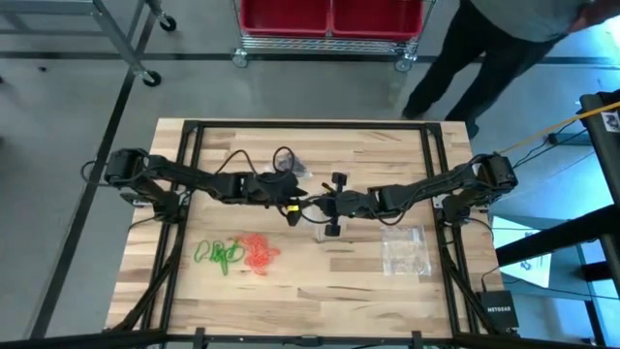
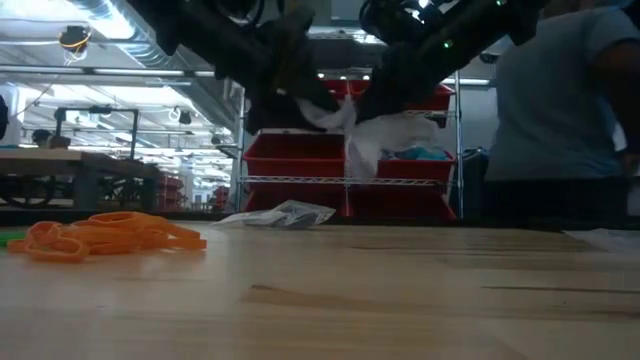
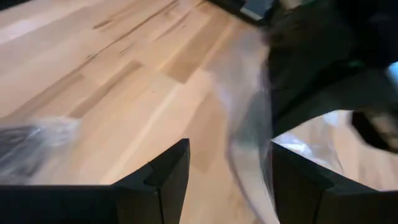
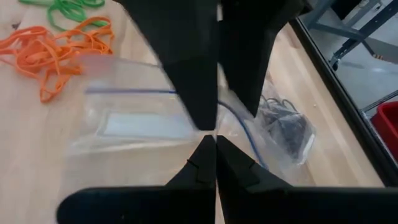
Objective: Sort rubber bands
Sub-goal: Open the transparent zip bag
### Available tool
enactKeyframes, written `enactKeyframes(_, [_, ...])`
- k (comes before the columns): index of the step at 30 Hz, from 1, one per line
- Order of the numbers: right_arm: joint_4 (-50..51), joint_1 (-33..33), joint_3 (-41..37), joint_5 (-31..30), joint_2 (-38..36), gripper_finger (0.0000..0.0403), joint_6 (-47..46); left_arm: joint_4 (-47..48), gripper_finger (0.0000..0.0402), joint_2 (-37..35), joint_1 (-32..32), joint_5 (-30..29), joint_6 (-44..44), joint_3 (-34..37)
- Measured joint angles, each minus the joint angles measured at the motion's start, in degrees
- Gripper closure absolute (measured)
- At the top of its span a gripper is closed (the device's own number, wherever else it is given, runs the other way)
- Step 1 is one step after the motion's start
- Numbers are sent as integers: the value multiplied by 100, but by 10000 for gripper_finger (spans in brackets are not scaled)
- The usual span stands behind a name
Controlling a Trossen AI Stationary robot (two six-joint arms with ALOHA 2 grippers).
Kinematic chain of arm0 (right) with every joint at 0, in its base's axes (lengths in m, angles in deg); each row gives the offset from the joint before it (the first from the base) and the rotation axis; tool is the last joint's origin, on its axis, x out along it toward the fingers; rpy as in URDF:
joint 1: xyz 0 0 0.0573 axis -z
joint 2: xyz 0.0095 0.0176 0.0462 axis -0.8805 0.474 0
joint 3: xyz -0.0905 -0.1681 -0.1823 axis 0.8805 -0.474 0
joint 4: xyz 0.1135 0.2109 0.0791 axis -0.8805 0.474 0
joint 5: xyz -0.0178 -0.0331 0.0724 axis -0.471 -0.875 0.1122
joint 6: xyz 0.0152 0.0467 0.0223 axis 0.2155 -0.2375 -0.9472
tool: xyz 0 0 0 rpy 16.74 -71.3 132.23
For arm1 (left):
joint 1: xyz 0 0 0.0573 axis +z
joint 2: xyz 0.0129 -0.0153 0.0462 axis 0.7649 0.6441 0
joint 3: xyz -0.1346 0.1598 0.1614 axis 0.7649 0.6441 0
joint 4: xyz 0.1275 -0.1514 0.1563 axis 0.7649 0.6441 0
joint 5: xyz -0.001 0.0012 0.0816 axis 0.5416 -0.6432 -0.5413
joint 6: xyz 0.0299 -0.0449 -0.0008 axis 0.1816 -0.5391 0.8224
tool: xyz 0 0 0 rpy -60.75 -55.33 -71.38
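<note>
My right gripper (image 4: 215, 142) is shut on a clear plastic bag (image 4: 134, 118) with a blue zip line, held above the table's middle (image 2: 372, 135). My left gripper (image 3: 230, 146) stands open facing it, a finger on either side of the bag's rim (image 3: 249, 140). The rubber bands lie loose on the near left of the table: a green heap (image 1: 221, 254) and an orange-red heap (image 1: 260, 252) beside it, also seen as the orange heap (image 2: 100, 234). Black bands sit inside a second clear bag (image 4: 287, 127) lying on the table. My right gripper pinches the clear bag near its blue zip edge (image 4: 181, 134) between its two fingers. The bag hangs crumpled below the fingers (image 2: 365, 150), clear of the table. My left gripper has the bag's rim between its open fingers; whether it touches the bag cannot be told.
A stack of clear bags (image 1: 404, 250) lies on the table's right. The bag with black bands (image 1: 291, 160) lies toward the far edge. A person (image 1: 504, 39) stands beyond the far right corner, beside a wire rack with red bins (image 1: 329, 15).
</note>
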Motion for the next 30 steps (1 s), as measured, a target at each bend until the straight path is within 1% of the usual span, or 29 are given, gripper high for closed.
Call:
enactKeyframes(3, [-7,3,0,33,0,403,-4,156,218,-9,68,-238,16,-2])
enactKeyframes(7, [-6,4,0,37,0,403,-7,224,219,-37,153,-297,105,-2])
enactKeyframes(9, [-2,4,0,69,0,403,-3,203,225,-43,182,-194,121,-2])
enactKeyframes(11, [-1,1,0,76,0,403,7,65,237,-49,210,90,205,-1])
enactKeyframes(14, [-7,-2,0,114,0,403,9,-38,274,-61,211,449,315,-2])
enactKeyframes(16, [-13,-2,0,111,0,403,9,26,316,-61,211,593,420,-2])
enactKeyframes(18, [-28,-2,0,122,0,403,3,20,368,-61,207,728,571,-2])
enactKeyframes(19, [-24,-2,0,139,0,403,-30,-4,384,-61,209,780,610,-2])
enactKeyframes(23, [-65,-7,0,147,-2,400,-448,-38,399,-61,211,940,628,-2])
enactKeyframes(26, [-90,-7,3,93,-20,383,-768,-32,401,-61,204,981,649,-2])
enactKeyframes(28, [-43,-9,55,-36,-66,361,-763,-38,401,-69,196,983,649,-1])
enactKeyframes(30, [234,-75,189,-90,-204,333,-748,-25,401,-142,194,989,646,-2])
